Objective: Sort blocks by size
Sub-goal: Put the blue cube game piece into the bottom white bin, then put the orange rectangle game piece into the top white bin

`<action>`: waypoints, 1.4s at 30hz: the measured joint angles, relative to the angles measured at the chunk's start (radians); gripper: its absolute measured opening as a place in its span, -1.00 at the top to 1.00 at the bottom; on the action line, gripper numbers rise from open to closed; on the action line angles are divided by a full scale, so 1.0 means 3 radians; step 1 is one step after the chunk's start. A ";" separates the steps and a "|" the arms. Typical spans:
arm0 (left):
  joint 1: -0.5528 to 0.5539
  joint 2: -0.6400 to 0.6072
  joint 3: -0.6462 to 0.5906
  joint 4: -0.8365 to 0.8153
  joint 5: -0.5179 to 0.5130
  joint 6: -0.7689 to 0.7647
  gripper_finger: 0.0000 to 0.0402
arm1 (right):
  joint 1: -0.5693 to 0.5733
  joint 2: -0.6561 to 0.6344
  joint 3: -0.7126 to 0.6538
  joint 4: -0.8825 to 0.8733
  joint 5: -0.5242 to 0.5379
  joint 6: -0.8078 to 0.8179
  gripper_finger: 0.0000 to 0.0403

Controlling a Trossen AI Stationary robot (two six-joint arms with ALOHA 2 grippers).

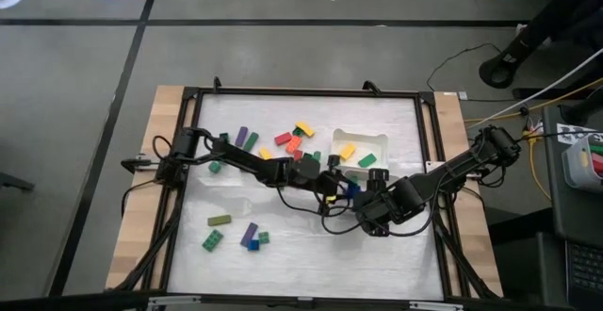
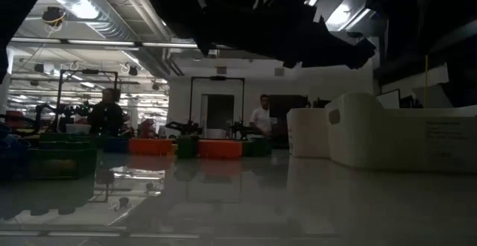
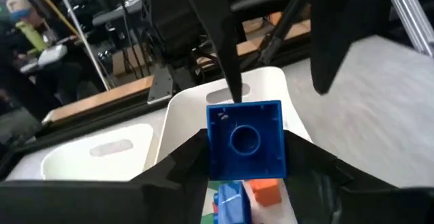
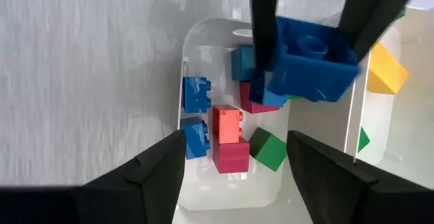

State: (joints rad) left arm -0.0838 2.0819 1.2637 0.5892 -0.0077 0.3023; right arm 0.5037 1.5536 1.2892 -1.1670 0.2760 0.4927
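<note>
My left gripper (image 1: pixel 339 187) is shut on a small blue cube (image 3: pixel 244 139) and holds it above a white tray (image 4: pixel 193 41) of short blocks: blue (image 4: pixel 195 95), red (image 4: pixel 227 125) and green (image 4: pixel 266 149). My right gripper (image 4: pixel 234 159) is open and empty, just above the same tray, close to the cube from the table's right (image 1: pixel 369 198). A second white tray (image 1: pixel 363 149) behind it holds a yellow block (image 4: pixel 385 71) and a green one. Loose blocks (image 1: pixel 287 141) lie on the table's left half. My left gripper pinches the blue cube by two opposite sides (image 3: pixel 211 149) between its two fingers (image 4: pixel 261 27). The hollow underside (image 3: pixel 245 137) faces back toward the wrist. The fingers come slanting from the table's left. The cube is lifted clear above the tray of short blocks, a little tilted.
Loose blocks lie left of the trays: purple (image 1: pixel 243 139), yellow (image 1: pixel 304 128), a green bar (image 1: pixel 219 220), a green block (image 1: pixel 212 240), a purple-and-blue pair (image 1: pixel 251 236). A black frame (image 1: pixel 301 92) rims the white mat. The two grippers stand close together over the tray.
</note>
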 joint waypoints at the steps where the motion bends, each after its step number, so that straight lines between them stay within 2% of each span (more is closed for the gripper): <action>1: -0.0001 0.0000 0.0001 0.0012 -0.0024 -0.0106 0.18 | 0.0000 0.0000 0.0000 0.0000 0.0002 0.0000 -0.27; 7: 0.0000 0.0000 0.0001 0.0007 -0.0052 -0.0474 -0.09 | 0.0000 0.0000 0.0000 0.0005 0.0014 0.0000 -0.27; 10: -0.0008 -0.0038 0.0001 -0.0053 -0.0052 -0.0461 -0.14 | 0.0000 0.0000 0.0000 0.0020 0.0017 0.0000 -0.27; 13: -0.0021 -0.0245 0.0000 -0.0278 -0.0052 -0.0534 -0.14 | 0.0000 0.0000 0.0000 0.0087 0.0039 -0.0004 -0.27; 18: -0.0022 -0.0806 0.0002 -0.1364 -0.0049 -0.0549 -0.09 | 0.0000 0.0000 0.0000 0.0294 0.0489 -0.0253 -0.27; 21: -0.0020 -0.1183 0.0002 -0.2101 -0.0050 -0.0610 -0.07 | -0.0037 0.0000 0.0000 0.0653 0.0812 -0.0407 -0.27; 23: -0.0025 -0.1441 -0.0033 -0.2382 -0.0051 -0.0656 -0.07 | -0.0103 0.0000 0.0000 0.0964 0.0852 -0.0531 -0.27; 30: -0.0139 -0.2392 -0.0576 -0.2480 -0.0056 -0.0903 -0.06 | -0.0455 0.0157 0.0000 0.2086 0.0654 -0.1044 -0.27; 37: -0.0231 -0.3270 -0.1323 -0.2514 -0.0153 -0.1256 -0.06 | -0.0815 0.0573 0.0000 0.2737 0.0540 -0.1053 -0.27; 42: -0.0254 -0.3736 -0.1784 -0.2539 -0.0276 -0.1510 -0.06 | -0.0982 0.0907 0.0000 0.3179 0.0375 -0.1051 -0.27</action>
State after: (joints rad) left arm -0.1600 0.9611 0.7284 -0.1723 -0.0903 -0.1507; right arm 0.2090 1.8257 1.2892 -0.2133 0.3884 0.1775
